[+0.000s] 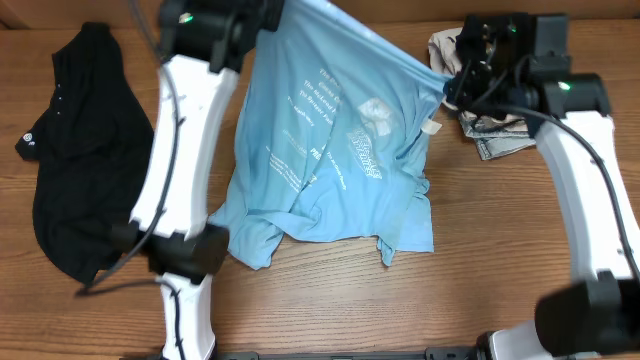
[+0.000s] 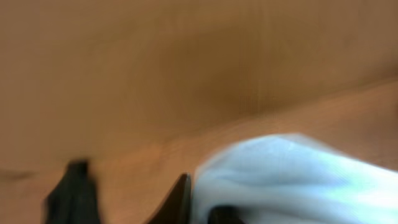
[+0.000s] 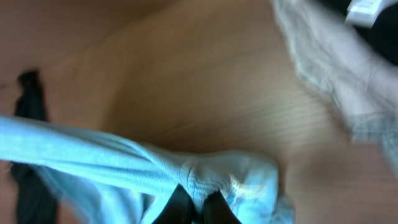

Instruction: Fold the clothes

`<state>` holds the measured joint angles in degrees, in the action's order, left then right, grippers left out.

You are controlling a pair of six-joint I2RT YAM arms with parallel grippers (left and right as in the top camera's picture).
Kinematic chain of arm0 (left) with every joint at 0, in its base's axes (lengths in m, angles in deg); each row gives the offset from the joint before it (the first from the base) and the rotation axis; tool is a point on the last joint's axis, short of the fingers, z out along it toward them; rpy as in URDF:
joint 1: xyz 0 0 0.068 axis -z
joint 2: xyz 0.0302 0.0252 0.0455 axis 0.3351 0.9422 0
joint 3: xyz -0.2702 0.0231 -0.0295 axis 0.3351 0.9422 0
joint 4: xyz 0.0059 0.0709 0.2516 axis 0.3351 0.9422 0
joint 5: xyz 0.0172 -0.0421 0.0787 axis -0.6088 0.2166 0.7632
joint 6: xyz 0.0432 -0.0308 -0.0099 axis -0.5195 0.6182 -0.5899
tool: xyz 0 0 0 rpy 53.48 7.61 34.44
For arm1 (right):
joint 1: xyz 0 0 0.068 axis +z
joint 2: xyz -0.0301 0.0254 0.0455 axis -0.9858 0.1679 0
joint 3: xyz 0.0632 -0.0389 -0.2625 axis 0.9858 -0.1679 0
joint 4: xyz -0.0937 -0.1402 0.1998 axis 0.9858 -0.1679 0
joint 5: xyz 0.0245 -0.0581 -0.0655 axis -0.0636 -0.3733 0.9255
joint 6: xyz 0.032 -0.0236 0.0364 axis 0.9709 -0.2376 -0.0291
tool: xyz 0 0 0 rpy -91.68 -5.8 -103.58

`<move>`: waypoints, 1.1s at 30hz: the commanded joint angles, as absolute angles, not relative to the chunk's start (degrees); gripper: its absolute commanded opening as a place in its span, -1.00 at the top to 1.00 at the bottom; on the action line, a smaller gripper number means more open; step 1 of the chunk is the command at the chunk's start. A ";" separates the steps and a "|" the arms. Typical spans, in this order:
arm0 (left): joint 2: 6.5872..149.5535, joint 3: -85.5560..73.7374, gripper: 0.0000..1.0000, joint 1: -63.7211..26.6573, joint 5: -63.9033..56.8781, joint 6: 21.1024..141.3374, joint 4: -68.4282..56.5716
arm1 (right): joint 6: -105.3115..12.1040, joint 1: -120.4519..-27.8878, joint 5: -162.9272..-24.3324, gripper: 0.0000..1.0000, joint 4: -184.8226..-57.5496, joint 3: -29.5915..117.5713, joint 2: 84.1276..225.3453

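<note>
Overhead, the left arm (image 1: 180,140) goes from its base at the near edge up the table (image 1: 330,310), then bends to the right at the far end. The left gripper (image 1: 268,14) sits at one top corner of the light blue T-shirt (image 1: 340,150). The right arm (image 1: 580,190) comes up the other side and bends in toward the middle, and the right gripper (image 1: 448,86) is at the shirt's other top corner. The shirt's top edge is pulled tight between the two, and its bottom part lies crumpled on the table. In the right wrist view, two dark fingers (image 3: 177,208) are pinched close together on a bunch of blue cloth. The left wrist view is very blurry, but its fingers (image 2: 180,199) seem to be squeezing blue cloth too. A black shirt (image 1: 75,150) lies well to the left, and a pale cloth (image 1: 497,135) lies bunched just beside the right gripper.
</note>
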<state>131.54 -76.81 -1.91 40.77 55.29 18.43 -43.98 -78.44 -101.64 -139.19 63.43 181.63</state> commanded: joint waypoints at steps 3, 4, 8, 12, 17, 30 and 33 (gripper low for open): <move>141.90 -77.25 -1.00 -4.34 43.52 56.73 6.24 | -46.23 -80.30 -95.06 0.38 -129.07 63.04 187.80; 142.78 -77.25 -0.99 -4.34 43.52 57.58 5.89 | -46.28 -80.30 -95.04 0.10 -128.32 63.04 187.88; 141.86 -77.82 -0.99 -4.16 43.50 59.33 9.03 | -47.26 -80.37 -95.11 -0.31 -128.63 63.21 186.46; 137.97 -80.49 -1.00 -4.27 43.48 60.86 14.37 | -47.28 -80.37 -95.94 -0.34 -130.92 63.21 183.45; 129.42 -81.56 -1.00 -4.16 42.15 60.84 24.64 | -47.52 -79.82 -97.71 -0.34 -136.91 63.21 177.98; 111.57 -81.56 -1.00 -5.36 40.79 69.47 52.24 | -45.62 -75.84 -97.64 -0.25 -154.31 63.19 174.07; 110.74 -81.23 -1.00 -5.47 39.85 72.97 56.68 | -44.96 -75.84 -97.64 -0.24 -157.06 63.19 173.02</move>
